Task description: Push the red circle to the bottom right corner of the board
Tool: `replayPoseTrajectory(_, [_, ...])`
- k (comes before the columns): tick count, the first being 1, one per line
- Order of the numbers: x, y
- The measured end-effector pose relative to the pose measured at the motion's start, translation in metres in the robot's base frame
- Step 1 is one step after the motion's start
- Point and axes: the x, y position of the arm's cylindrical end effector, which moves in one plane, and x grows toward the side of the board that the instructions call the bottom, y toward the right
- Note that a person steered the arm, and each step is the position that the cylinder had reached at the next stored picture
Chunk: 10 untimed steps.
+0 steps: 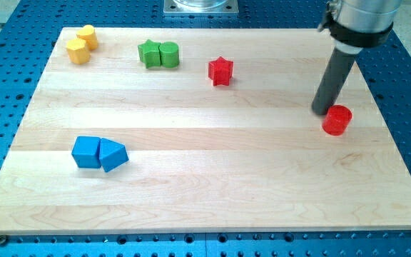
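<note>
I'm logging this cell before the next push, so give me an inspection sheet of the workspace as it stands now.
Surface: pale wooden board, lying on a blue perforated table.
Job's things: red circle near the view's right edge, about mid-height, far from the bottom right corner.
Clutter: red star; two green blocks touching; two yellow blocks touching, top left; blue cube against a blue triangular block, lower left.
Grippers: none; my tip sits just up-left of the red circle, touching or nearly so.
Cables: nothing seen.
Surroundings: metal base plate at the view's top.
</note>
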Motion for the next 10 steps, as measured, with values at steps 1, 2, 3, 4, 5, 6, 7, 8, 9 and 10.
replayPoseTrajectory(1, [0.025,0.017])
replayPoseTrajectory(2, [0.072,0.010])
replayPoseTrajectory(3, [0.091,0.016])
replayPoseTrajectory(4, [0.068,-0.004])
replayPoseTrajectory(5, [0.094,-0.014])
replayPoseTrajectory(6, [0.100,-0.015])
replayPoseTrajectory(7, [0.122,-0.041])
replayPoseTrajectory(8, [0.124,-0.010])
replayPoseTrajectory(9, [0.122,-0.011])
replayPoseTrajectory(10, [0.125,-0.012])
